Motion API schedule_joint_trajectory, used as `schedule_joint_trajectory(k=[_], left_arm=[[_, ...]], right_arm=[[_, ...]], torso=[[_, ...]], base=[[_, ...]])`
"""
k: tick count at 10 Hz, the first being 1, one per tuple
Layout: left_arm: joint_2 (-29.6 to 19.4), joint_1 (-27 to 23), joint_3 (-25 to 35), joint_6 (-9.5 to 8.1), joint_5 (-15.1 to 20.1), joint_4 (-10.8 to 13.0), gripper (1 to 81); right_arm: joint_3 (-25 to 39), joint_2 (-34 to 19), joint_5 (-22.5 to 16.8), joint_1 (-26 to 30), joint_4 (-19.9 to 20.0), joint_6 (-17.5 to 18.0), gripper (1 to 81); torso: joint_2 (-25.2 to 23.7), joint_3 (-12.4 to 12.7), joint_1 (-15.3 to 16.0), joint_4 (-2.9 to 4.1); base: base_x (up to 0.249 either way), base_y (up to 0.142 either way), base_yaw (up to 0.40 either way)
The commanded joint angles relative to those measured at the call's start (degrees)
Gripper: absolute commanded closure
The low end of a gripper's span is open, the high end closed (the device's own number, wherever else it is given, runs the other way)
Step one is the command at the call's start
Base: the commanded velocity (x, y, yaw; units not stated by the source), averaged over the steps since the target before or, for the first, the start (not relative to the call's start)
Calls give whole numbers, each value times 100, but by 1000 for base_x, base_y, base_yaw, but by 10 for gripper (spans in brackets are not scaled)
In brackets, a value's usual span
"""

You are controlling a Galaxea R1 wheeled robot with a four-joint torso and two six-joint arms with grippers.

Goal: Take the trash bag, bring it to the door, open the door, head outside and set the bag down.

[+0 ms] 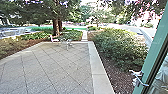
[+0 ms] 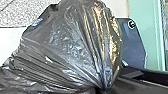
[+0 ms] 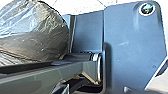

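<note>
A: Where is the trash bag (image 2: 72, 45) in relation to the left gripper (image 2: 103, 88)?
B: At it. The dark, glossy plastic draws in to a tight gather there, and the gripper is closed on that gather. The bag's full body swells out beyond it.

A: And the right gripper?
B: Whether it is open or closed, one cannot tell. In the right wrist view the bag bulges beside the robot's wide dark plate (image 3: 130, 50), near the jointed bar (image 3: 50, 77). Whether bag and plate touch is unclear.

A: What about the ground and the surroundings?
B: The head view looks out over grey paving (image 1: 45, 70) with diagonal joints, across the lower left and centre of the frame. A pale border (image 1: 98, 67) runs along its right side, then brown mulch (image 1: 121, 81) and green shrubs (image 1: 120, 47). Tree trunks (image 1: 58, 26) stand upper left of centre, with pale outdoor furniture (image 1: 67, 45) below them. A green door frame (image 1: 156, 40) slants down the right edge, its metal handle (image 1: 140, 77) at lower right.

A: Which way does the bag point?
B: Its gathered end is toward the left gripper, the folds fanning away into the rounded bulk. The long axis seems to follow those folds, though the plump shape leaves it uncertain.
</note>
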Motion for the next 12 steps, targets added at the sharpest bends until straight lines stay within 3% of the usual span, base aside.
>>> schedule_joint_trajectory(k=[1,12], left_arm=[[13,-283,26,41,389,18,811],[30,-275,26,41,389,18,811]], right_arm=[[81,116,-321,165,-68,-17,10],[37,116,-330,183,-59,-17,10]], torso=[[0,0,0,0],[-4,0,-11,0]], base=[[102,0,0],[107,0,0]])
